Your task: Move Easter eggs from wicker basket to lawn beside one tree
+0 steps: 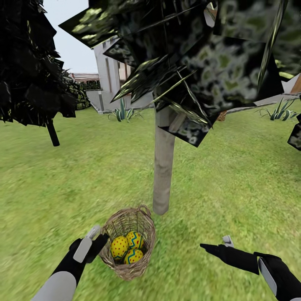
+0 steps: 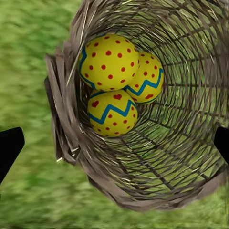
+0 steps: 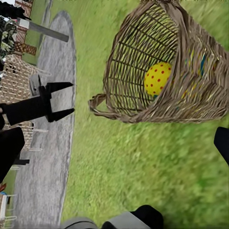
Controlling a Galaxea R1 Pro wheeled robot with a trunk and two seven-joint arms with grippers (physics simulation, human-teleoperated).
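The wicker basket (image 1: 127,267) stands upright on the lawn (image 1: 234,175), close in front of the pale trunk of the tree (image 1: 163,167). Three Easter eggs lie inside it: (image 1: 119,246), (image 1: 134,239), (image 1: 133,256). My left gripper (image 1: 95,238) is open at the basket's left rim. In the left wrist view its fingertips (image 2: 9,148) spread wide over the eggs (image 2: 109,62), (image 2: 148,78), (image 2: 112,112) and the basket (image 2: 62,95). My right gripper (image 1: 215,246) is open and empty, low over the grass right of the basket. The right wrist view shows the basket (image 3: 191,95), one egg (image 3: 158,78) and the left gripper (image 3: 59,100).
A thin black-trunked dark tree (image 1: 52,131) stands at the far left. The white house (image 1: 108,62) and spiky plants (image 1: 121,113) lie beyond the lawn. Low dark leaf clumps (image 1: 200,62) hang overhead. A grey patio (image 3: 47,157) with woven furniture (image 3: 16,81) lies behind my left arm.
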